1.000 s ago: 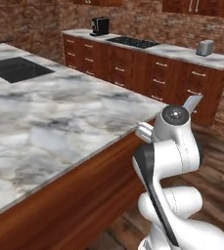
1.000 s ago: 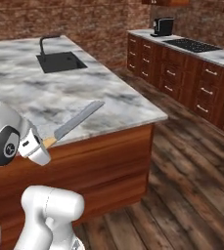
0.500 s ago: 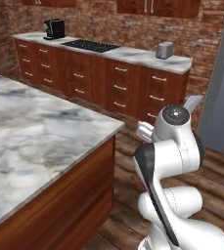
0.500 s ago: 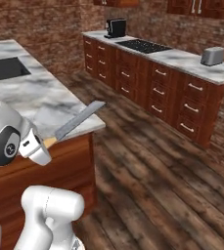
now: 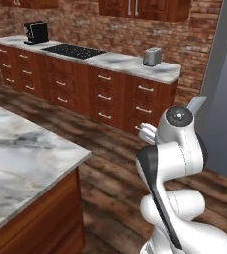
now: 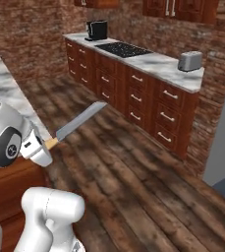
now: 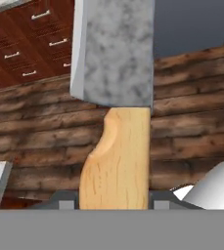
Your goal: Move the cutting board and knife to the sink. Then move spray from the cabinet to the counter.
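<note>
Brick walls and a dark wooden floor (image 6: 133,197) are filling the room now, because the base is turning and both base views are sweeping away from the island. The gripper (image 7: 114,202) is squeezing the pale wooden handle of the knife (image 6: 77,124), and the grey blade is sticking out ahead of the hand, over the floor. In the hand view the blade is pointing up past the handle. A second ago the black sink was lying on the marble island counter (image 5: 26,158) just in front; now just a corner of that counter is showing, and only the sink's edge is in the picture. The far counter with the stove top (image 6: 123,48), the coffee machine (image 5: 35,32) and the toaster (image 6: 189,61) is coming into sight. So the knife is going away from the sink, not toward it, which can still be the way round the island to it.
</note>
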